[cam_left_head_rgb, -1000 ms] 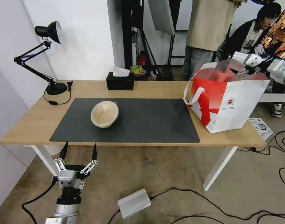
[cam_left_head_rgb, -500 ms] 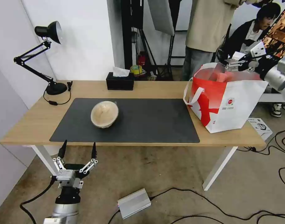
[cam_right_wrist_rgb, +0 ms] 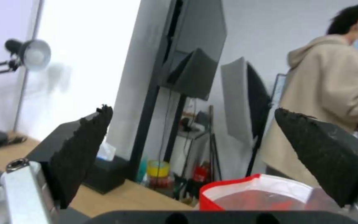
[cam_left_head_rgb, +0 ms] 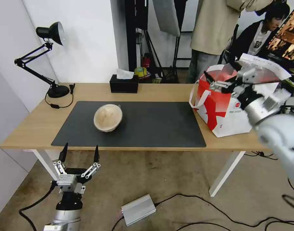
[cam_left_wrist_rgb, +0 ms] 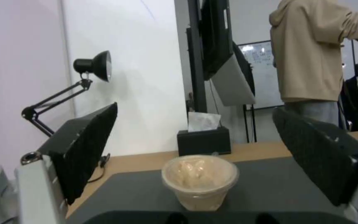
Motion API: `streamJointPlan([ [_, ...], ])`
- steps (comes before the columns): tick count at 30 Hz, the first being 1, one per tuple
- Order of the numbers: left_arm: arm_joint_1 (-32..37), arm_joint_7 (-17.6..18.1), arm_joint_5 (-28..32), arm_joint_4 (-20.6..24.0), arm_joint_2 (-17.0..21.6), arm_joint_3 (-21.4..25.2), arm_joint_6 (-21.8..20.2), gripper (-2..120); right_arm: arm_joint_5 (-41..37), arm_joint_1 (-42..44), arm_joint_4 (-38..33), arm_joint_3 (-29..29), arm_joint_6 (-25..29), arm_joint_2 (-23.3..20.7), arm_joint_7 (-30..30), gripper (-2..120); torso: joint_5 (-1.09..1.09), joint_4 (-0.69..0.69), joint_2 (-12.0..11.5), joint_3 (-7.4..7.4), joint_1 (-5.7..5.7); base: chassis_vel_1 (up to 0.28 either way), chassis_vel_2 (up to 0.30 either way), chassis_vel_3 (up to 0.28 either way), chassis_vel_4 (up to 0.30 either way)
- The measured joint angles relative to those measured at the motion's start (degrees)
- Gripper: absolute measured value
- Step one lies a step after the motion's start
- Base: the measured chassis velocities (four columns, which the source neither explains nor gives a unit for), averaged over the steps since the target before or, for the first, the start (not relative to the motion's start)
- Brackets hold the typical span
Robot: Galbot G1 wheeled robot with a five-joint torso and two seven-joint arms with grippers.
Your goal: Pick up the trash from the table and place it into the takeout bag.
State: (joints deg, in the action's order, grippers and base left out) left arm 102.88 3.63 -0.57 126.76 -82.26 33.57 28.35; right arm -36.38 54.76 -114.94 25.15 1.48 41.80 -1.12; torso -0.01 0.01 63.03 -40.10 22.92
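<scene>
Head view: our right gripper (cam_left_head_rgb: 224,76) hovers open by the bag (cam_left_head_rgb: 232,109); left gripper (cam_left_head_rgb: 79,157), open, should straddle the bowl (cam_left_head_rgb: 108,117).

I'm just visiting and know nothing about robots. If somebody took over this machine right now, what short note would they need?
Left end effector: open, empty, parked low in front of the table.
Right end effector: open, empty, at the near side of the takeout bag, by its mouth.
Tan round bowl: on the dark mat, left of centre.
Not done yet: the bowl still lies on the table.
Left: pick up the tan bowl and put it in the bag. The black tissue box stays.
</scene>
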Motion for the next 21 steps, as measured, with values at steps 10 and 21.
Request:
streamJointPlan([
  [10,-0.44,0.03,-0.56,1.14,-0.4,-1.11,-0.88,100,10.83,14.07,-3.49,6.59,5.49,10.85,1.57,100,0.01,-0.02,0.0,0.0,0.0,0.0,0.0,0.0,0.0],
  [21,-0.61,0.05,-1.51,1.71,-0.49,-2.13,-1.23,100,22.77,23.0,-6.83,7.43,9.75,23.46,5.31,100,0.01,-0.01,0.0,0.0,0.0,0.0,0.0,0.0,0.0],
])
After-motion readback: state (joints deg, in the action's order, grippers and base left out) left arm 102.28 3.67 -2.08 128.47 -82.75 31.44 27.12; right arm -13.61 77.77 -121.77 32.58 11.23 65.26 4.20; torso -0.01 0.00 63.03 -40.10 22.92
